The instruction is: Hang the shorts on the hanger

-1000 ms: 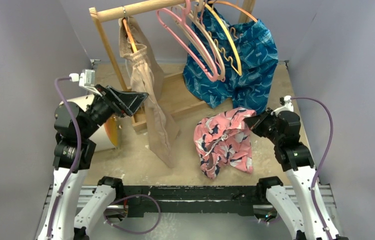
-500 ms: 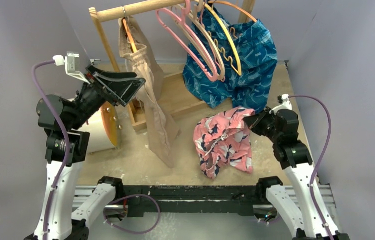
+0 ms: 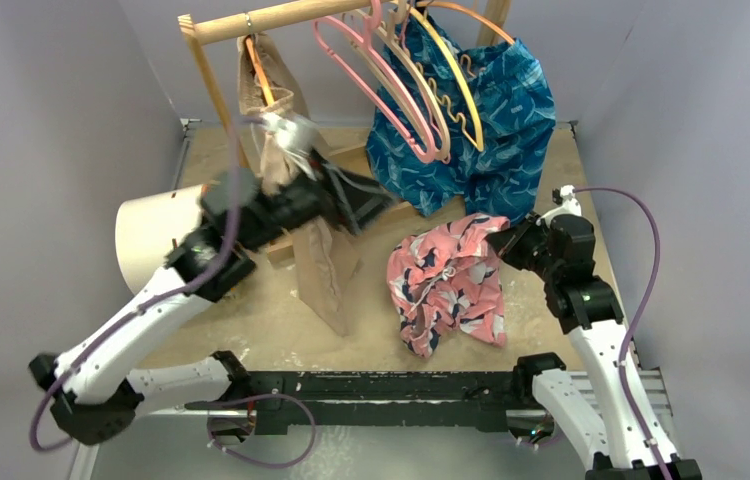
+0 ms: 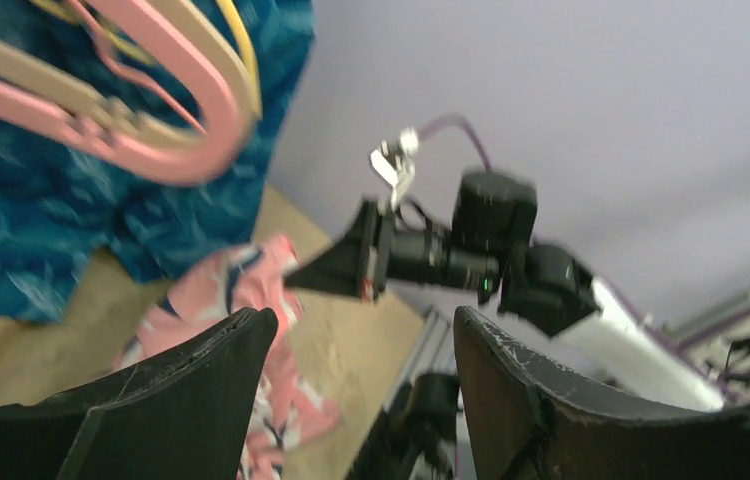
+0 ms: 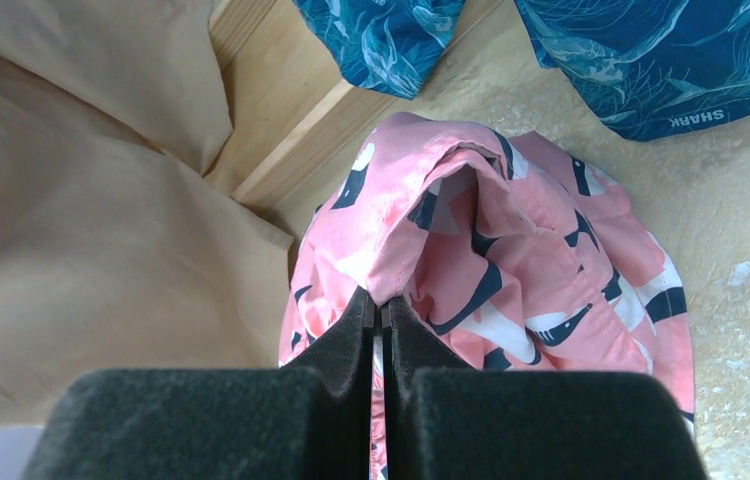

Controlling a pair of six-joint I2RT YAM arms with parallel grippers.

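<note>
The pink leafy-print shorts (image 3: 448, 285) lie crumpled on the table right of centre. My right gripper (image 3: 499, 243) is shut on a raised fold at their upper right edge; in the right wrist view the fingertips (image 5: 381, 305) pinch that fold of the shorts (image 5: 511, 260). The pink hanger (image 3: 371, 90) hangs from the wooden rod among other hangers. My left gripper (image 3: 363, 200) reaches across the middle, in front of the beige shorts, open and holding nothing. The left wrist view is blurred: between and beyond its open gripper (image 4: 361, 330) I see the hanger (image 4: 206, 60) above and the shorts (image 4: 241, 290) below.
A wooden rack (image 3: 251, 20) stands at the back on a wooden base (image 3: 371, 215). Beige shorts (image 3: 321, 270) hang at its left, blue patterned shorts (image 3: 496, 120) at its right with beige and yellow-orange hangers. A white roll (image 3: 146, 240) lies at far left. Grey walls close both sides.
My left arm has swung from the far left towards the centre, its gripper now in front of the beige shorts, with the jaws a little narrower. The right gripper and shorts have not moved.
</note>
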